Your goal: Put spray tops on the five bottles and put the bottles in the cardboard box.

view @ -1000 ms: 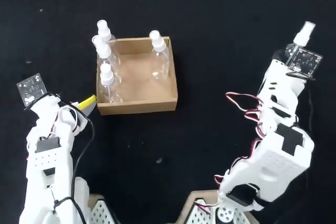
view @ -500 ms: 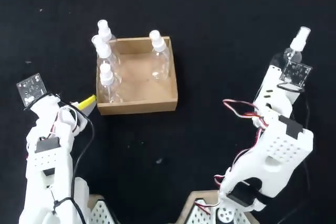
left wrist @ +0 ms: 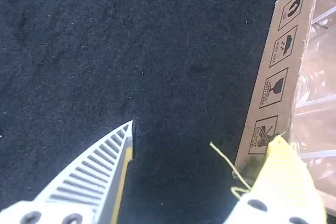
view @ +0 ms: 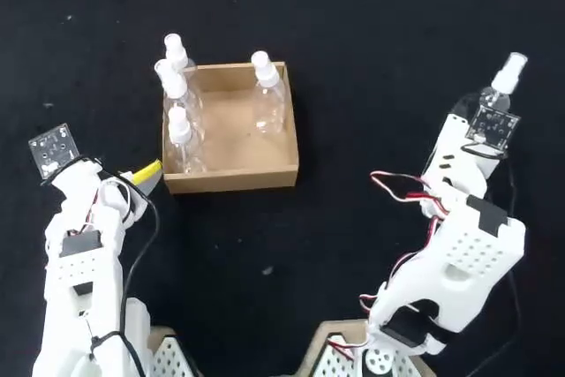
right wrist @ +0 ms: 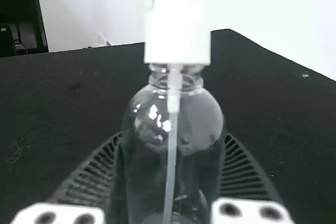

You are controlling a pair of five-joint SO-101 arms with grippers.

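Note:
The open cardboard box (view: 231,181) sits left of centre on the black table. Three clear bottles with white spray tops stand along its left wall (view: 179,137), and one more bottle (view: 267,94) stands at its back right. My right gripper (view: 491,105) is far to the right, shut on a fifth clear bottle (right wrist: 170,129) that carries a white spray top (right wrist: 177,30); its fingers (right wrist: 89,177) clasp the bottle's sides. My left gripper (left wrist: 202,137) is open low over the cloth at the box's near left corner (left wrist: 270,103), its yellow fingertip (left wrist: 281,156) against the cardboard.
Black cloth (view: 371,77) covers the table between the box and the right arm. Red and white wires (view: 402,184) loop off the right arm. A white wall and a dark doorway lie beyond the table in the right wrist view.
The right arm has drawn back a little toward the near side, carrying the bottle with it. The left arm and the box have not moved.

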